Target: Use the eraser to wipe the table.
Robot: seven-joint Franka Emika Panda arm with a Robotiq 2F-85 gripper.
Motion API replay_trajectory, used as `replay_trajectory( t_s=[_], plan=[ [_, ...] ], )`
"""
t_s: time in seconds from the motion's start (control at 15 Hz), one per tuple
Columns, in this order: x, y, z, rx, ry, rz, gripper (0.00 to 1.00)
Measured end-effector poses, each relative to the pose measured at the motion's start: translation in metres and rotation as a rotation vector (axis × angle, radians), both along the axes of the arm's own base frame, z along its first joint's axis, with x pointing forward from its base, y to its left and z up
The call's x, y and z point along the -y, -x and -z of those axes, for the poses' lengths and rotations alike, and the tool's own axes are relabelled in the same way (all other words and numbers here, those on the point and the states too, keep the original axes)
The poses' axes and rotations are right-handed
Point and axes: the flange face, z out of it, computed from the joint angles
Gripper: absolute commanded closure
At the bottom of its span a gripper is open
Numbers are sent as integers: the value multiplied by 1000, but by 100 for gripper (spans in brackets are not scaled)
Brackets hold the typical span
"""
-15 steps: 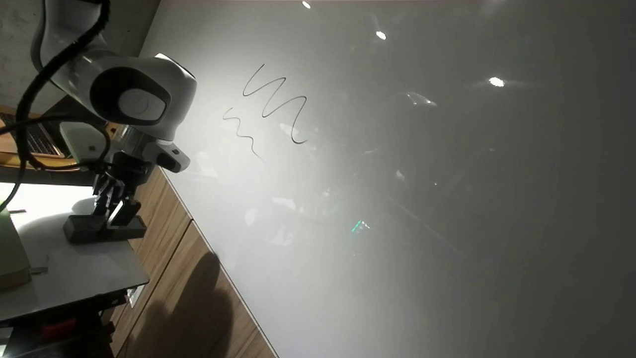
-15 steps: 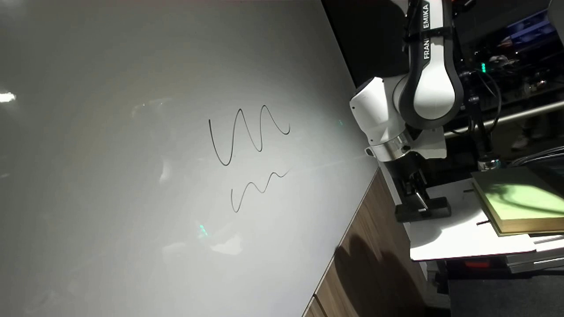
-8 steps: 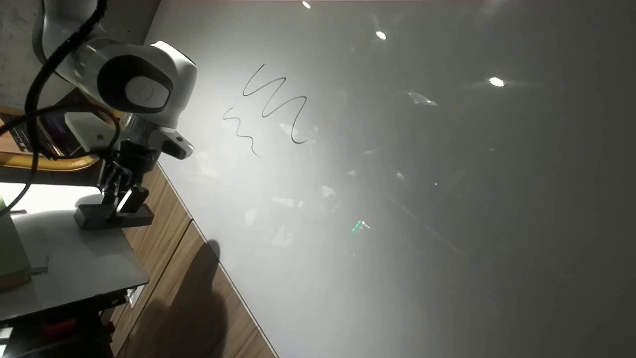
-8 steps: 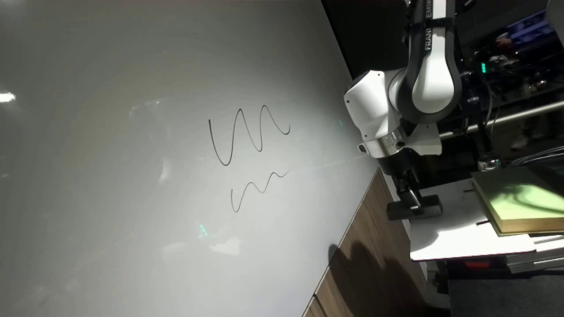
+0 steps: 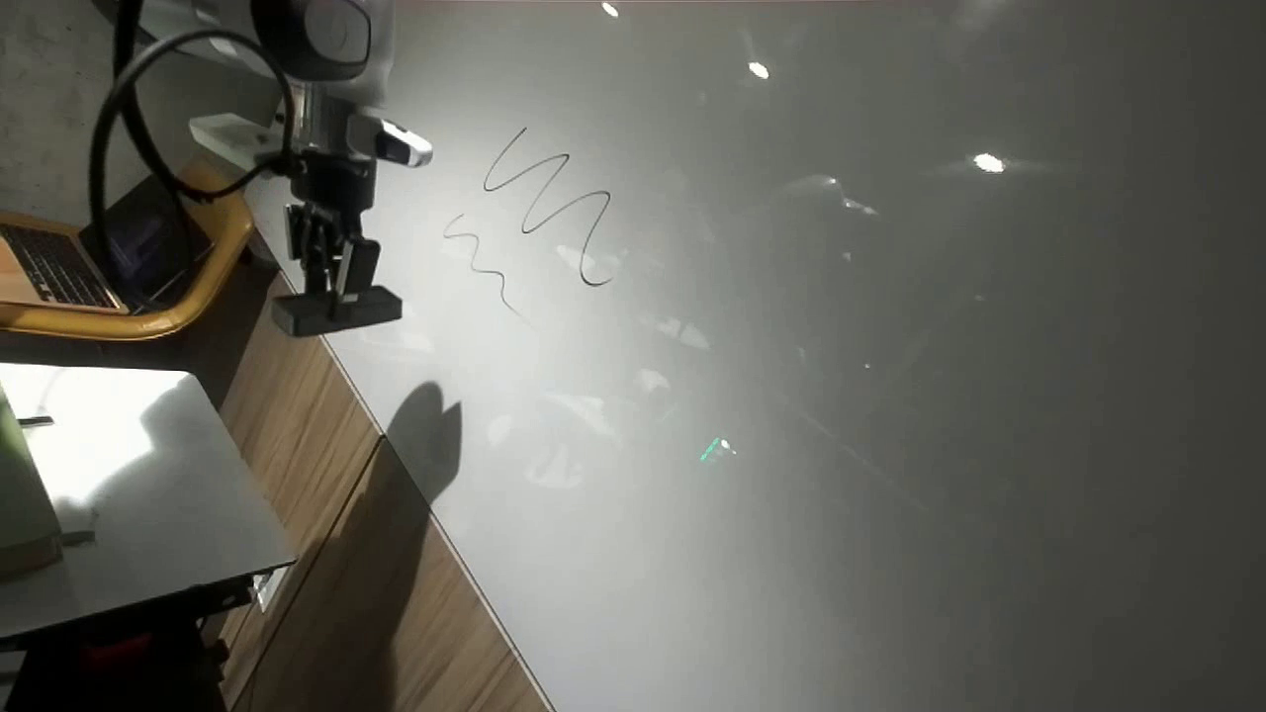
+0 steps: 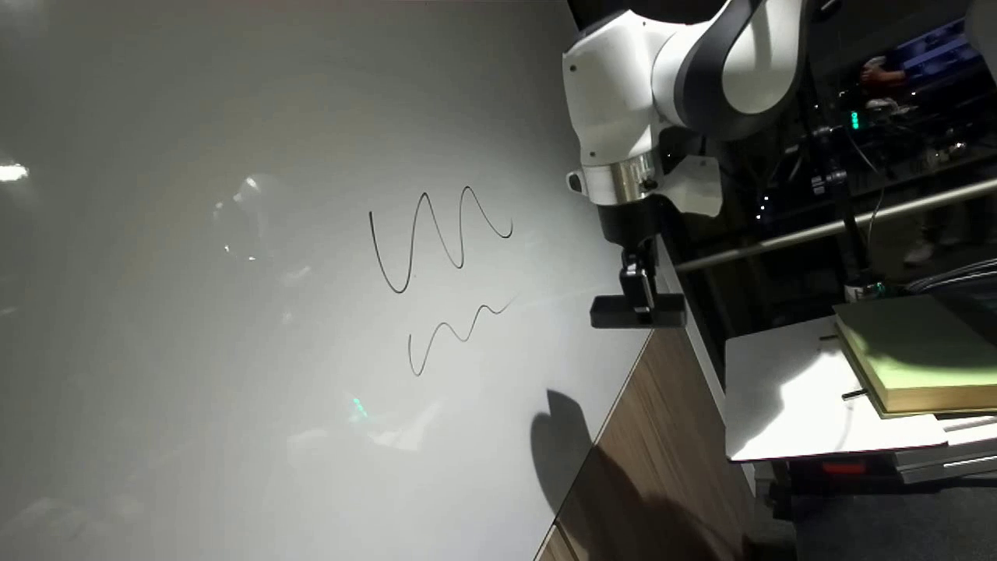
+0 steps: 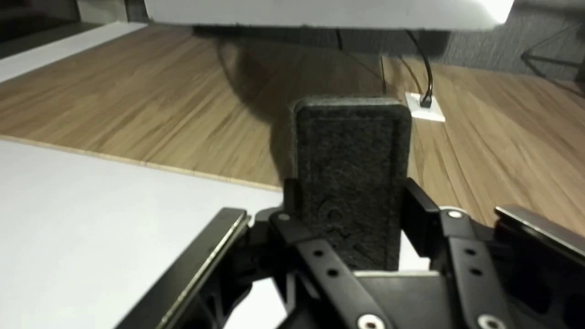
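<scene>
The claw (image 7: 353, 201) grips the eraser (image 7: 353, 173) by its sides, aloft at the edge of the table (image 5: 841, 514). The step looks like transport; the table's scribbles (image 5: 549, 185) are not yet wiped. Next likely calls for moving inward over the scribbles, then pressing down.

Gripper (image 5: 335, 284) and eraser (image 5: 338, 312) swing away from the side desk (image 5: 193, 504); in both exterior views they now show against the edge of the table (image 5: 791, 554), right where white meets wood; the shadow (image 5: 425, 445) spills further onto the white; arm (image 6: 623, 101) shifts too, so way more laptop (image 5: 69, 269) shows in an exterior view.
</scene>
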Motion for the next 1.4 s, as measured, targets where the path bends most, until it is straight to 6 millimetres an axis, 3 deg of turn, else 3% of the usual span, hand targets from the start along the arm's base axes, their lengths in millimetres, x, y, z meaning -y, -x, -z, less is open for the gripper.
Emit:
replay_trajectory(
  t_s=[0.47, 0.73, 1.07, 1.4],
  plan=[
    [-51, -44, -120, 335, 12, -6, 71],
    [-86, -66, -167, 511, 41, -14, 71],
    [-135, -89, -190, 628, 22, -52, 71],
    [-149, -110, -190, 657, 7, -63, 71]
  ],
)
